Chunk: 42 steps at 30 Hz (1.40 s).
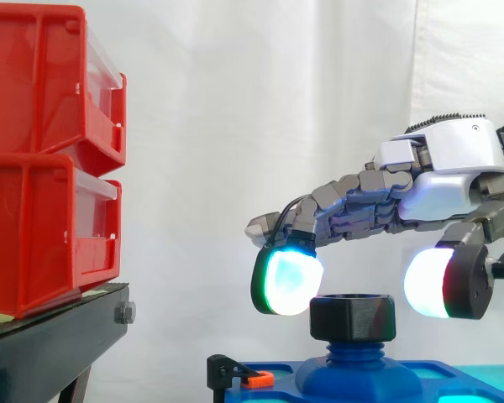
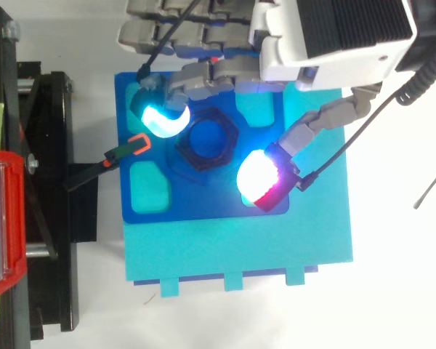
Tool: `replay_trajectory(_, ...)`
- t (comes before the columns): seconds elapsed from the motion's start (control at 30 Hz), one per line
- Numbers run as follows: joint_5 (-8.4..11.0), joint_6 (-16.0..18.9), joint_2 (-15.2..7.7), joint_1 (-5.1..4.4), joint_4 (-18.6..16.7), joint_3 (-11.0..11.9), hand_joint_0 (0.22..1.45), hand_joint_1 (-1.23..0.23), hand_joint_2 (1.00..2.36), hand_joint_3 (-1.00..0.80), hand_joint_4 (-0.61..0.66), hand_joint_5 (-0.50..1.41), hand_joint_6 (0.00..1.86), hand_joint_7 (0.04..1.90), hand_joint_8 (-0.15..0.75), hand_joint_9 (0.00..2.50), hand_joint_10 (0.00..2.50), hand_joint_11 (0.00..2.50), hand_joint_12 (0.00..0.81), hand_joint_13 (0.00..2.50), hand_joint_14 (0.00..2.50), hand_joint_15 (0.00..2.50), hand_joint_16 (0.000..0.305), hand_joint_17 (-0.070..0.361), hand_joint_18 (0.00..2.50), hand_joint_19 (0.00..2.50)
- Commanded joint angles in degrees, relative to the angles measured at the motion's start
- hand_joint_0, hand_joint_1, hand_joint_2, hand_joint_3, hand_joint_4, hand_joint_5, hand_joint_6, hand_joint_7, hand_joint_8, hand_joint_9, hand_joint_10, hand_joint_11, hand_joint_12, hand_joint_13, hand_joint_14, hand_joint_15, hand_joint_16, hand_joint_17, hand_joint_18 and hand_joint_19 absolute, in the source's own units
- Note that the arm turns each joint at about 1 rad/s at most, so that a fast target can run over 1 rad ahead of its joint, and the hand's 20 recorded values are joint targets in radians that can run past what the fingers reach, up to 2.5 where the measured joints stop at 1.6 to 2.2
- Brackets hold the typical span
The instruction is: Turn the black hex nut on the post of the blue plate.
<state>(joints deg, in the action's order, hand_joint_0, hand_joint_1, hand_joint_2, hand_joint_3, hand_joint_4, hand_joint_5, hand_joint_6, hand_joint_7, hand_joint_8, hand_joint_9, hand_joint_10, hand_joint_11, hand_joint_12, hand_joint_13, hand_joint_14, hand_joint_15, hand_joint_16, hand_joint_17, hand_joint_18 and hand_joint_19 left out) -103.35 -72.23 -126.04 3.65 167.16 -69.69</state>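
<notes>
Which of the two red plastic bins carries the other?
The lower red plastic bin, the one just above the black stand, carries the other. The upper red bin rests on top of it.

Lighting bright and diffuse in both views. White curtain (image 1: 235,126) evenly lit, faint shading along its folds. Shadows soft and weak throughout. Glowing pads (image 1: 290,281) of the robot hand (image 1: 454,168) are the brightest spots; their centres wash out to white, most strongly in top view. Cyan glow tints the blue plate (image 2: 203,200) beside them. Black hex nut (image 1: 353,317) stays dark, little surface detail.
</notes>
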Motion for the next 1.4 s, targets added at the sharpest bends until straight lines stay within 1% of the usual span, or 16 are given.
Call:
replay_trajectory(0.0, -0.45, -0.19, 0.0, 0.13, 0.09, -0.01, 0.34, -0.64, 1.0, -0.5, 0.21, -0.27, 0.5, 0.81, 0.219, 0.0, 0.0, 0.0, 0.391, 0.0, 0.0, 0.0, 0.062, 0.138, 0.0, 0.03)
replay_trajectory(0.13, -0.89, -0.37, 0.09, 0.31, 0.44, -0.01, 0.32, -0.6, 1.0, -0.5, 0.2, -0.28, 0.5, 0.8, 0.226, 0.0, 0.0, 0.0, 0.402, 0.0, 0.0, 0.0, 0.064, 0.143, 0.0, 0.03)
replay_trajectory(0.37, -1.41, -0.55, 0.09, 0.48, 1.06, 0.08, 0.32, -0.55, 1.0, -0.5, 0.2, -0.28, 0.5, 0.79, 0.227, 0.0, 0.0, 0.0, 0.403, 0.0, 0.0, 0.0, 0.064, 0.143, 0.0, 0.04)
replay_trajectory(0.57, -1.76, -2.66, 0.09, 0.57, 2.11, 0.78, 0.33, -0.54, 1.0, -0.5, 0.2, -0.28, 0.5, 0.8, 0.227, 0.0, 0.0, 0.0, 0.402, 0.0, 0.0, 0.0, 0.063, 0.142, 0.0, 0.04)
replay_trajectory(0.73, -1.76, -4.68, 0.18, 0.48, 4.93, 0.96, 0.33, -0.53, 1.0, -0.5, 0.2, -0.28, 0.5, 0.8, 0.224, 0.0, 0.0, 0.0, 0.401, 0.0, 0.0, 0.0, 0.063, 0.142, 0.0, 0.04)
replay_trajectory(0.87, -1.68, -7.67, 0.18, 0.57, 7.12, 1.22, 0.33, -0.52, 1.0, -0.5, 0.19, -0.28, 0.5, 0.79, 0.223, 0.0, 0.0, 0.0, 0.399, 0.0, 0.0, 0.0, 0.063, 0.141, 0.0, 0.04)
replay_trajectory(0.97, -1.5, -9.34, 0.7, 0.57, 8.27, 1.22, 0.34, -0.52, 1.0, -0.5, 0.19, -0.28, 0.5, 0.79, 0.222, 0.0, 0.0, 0.0, 0.398, 0.0, 0.0, 0.0, 0.062, 0.14, 0.0, 0.04)
replay_trajectory(1.0, -1.5, -9.95, 1.32, 0.57, 8.53, 1.22, 0.34, -0.52, 1.0, -0.5, 0.19, -0.28, 0.5, 0.79, 0.222, 0.0, 0.0, 0.0, 0.398, 0.0, 0.0, 0.0, 0.062, 0.14, 0.0, 0.04)
replay_trajectory(1.17, -1.24, -10.92, 2.2, 0.22, 9.5, 1.22, 0.34, -0.51, 1.0, -0.5, 0.19, -0.28, 0.5, 0.79, 0.22, 0.0, 0.0, 0.0, 0.395, 0.0, 0.0, 0.0, 0.062, 0.139, 0.0, 0.04)
replay_trajectory(1.27, -0.8, -11.09, 2.2, 0.13, 10.64, 1.22, 0.34, -0.51, 1.0, -0.5, 0.19, -0.28, 0.5, 0.79, 0.219, 0.0, 0.0, 0.0, 0.394, 0.0, 0.0, 0.0, 0.062, 0.138, 0.0, 0.04)
replay_trajectory(1.37, -0.62, -11.09, 2.2, 0.04, 10.73, 1.22, 0.35, -0.51, 1.0, -0.5, 0.19, -0.28, 0.5, 0.79, 0.219, 0.0, 0.0, 0.0, 0.393, 0.0, 0.0, 0.0, 0.061, 0.138, 0.0, 0.04)
